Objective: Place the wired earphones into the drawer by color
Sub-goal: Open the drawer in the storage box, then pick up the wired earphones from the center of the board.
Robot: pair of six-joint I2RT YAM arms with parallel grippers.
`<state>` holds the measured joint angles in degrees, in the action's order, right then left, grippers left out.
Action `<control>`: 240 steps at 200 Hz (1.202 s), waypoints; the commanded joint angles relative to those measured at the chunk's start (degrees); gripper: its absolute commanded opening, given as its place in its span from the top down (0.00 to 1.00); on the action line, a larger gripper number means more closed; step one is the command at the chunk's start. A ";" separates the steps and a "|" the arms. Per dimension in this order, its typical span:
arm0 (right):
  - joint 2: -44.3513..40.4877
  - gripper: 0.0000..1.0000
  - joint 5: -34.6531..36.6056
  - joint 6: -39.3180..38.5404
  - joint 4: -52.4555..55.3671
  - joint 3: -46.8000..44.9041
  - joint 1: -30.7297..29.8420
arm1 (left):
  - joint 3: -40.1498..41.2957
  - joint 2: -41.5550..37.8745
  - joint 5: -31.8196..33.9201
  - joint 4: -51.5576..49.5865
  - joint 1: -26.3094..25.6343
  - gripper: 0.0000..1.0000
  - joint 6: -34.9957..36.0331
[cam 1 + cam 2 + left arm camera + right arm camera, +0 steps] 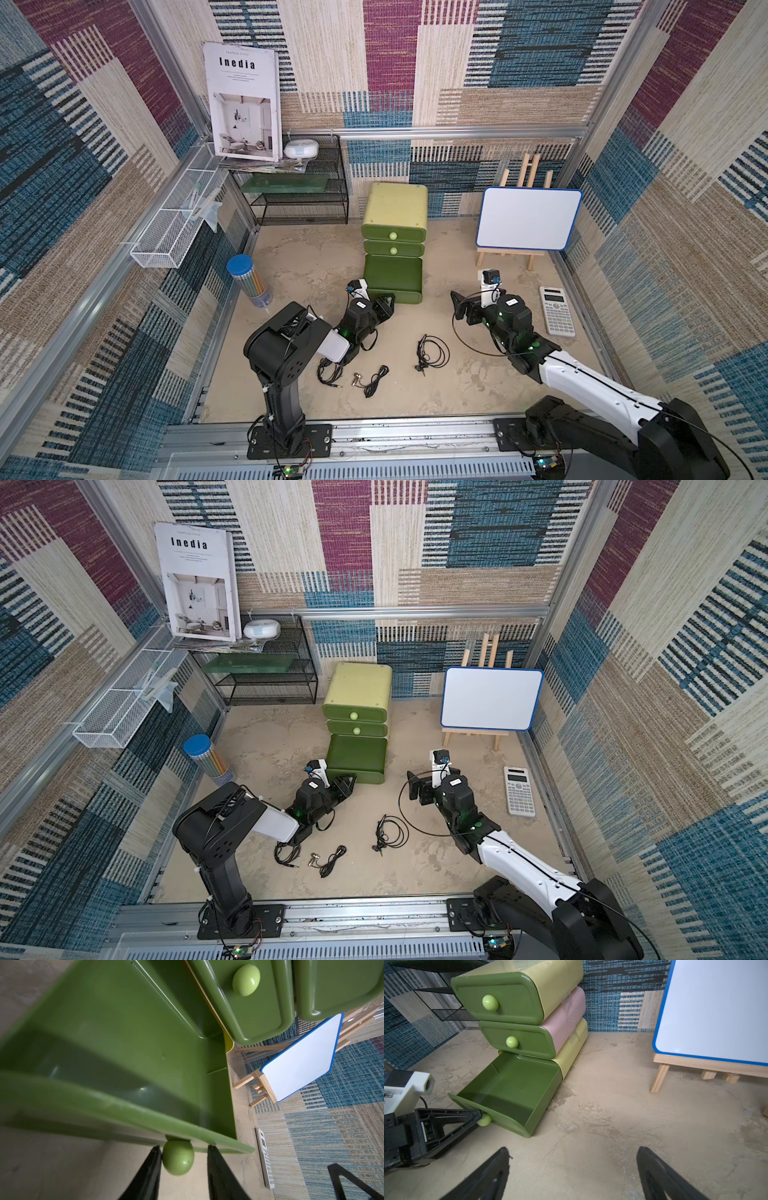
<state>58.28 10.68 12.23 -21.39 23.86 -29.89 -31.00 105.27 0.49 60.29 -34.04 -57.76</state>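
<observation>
At the far left a clear round tube (248, 280) w/ a blue lid is being shown, filled w/ coloured pencils. Next, the left gripper (184, 1149) is being shown at the round pale-green knob (178, 1157) of the bottom drawer (116, 1047). Its jaws are standing apart: one finger is touching the knob, the other is off it, so nothing is being clamped. The drawer, glossy dark-green plastic w/ rounded corners, is pulled out of the cabinet (560, 987); only its bare smooth floor is being seen inside.

The wired earphones are lying on the rough sandy table (457, 395), on the near side of the drawer, as 3 dark thin-cable bundles. The left bundle (329, 373) is partly covered by the left arm, plug pointing right. The middle bundle (374, 380) is lying slanted, metallic buds at its left end. The right bundle (433, 353) is a loose loop, long axis far-to-near, plug at the near end.

The right gripper (574, 1153) is hovering over bare table, jaws wide apart. Further right, a blue-framed whiteboard (528, 218) on a wooden easel and a flat calculator (557, 311) are being seen.
</observation>
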 commanded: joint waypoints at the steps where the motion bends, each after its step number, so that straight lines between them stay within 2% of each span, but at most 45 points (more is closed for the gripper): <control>1: -0.19 0.02 -2.40 -0.24 -1.73 -0.04 -0.03 | 0.19 -1.20 1.35 -0.66 0.04 0.52 1.04; 29: -0.27 0.02 -4.54 -0.61 -1.15 0.38 0.00 | 1.28 -3.84 1.78 -2.74 0.05 0.45 1.72; 60: 0.24 0.03 -11.06 -1.27 0.13 1.37 -0.02 | 2.49 -10.72 3.55 -11.54 0.11 0.37 3.65; 136: 0.93 0.05 -21.24 9.85 4.39 0.40 -0.26 | 4.66 -40.90 10.74 -45.70 0.12 0.13 16.18; 182: 3.48 0.10 -24.50 15.86 8.46 0.80 -1.55 | 1.74 -53.88 10.76 -64.59 0.12 0.09 24.65; 240: 7.63 0.20 -24.65 20.61 10.42 1.35 -5.58 | 3.46 -64.31 11.64 -74.10 0.12 0.06 31.25</control>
<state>64.31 -13.37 30.02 -12.10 24.53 -34.22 -28.08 43.27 10.96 -7.57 -33.98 -31.42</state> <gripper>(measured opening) 0.811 0.935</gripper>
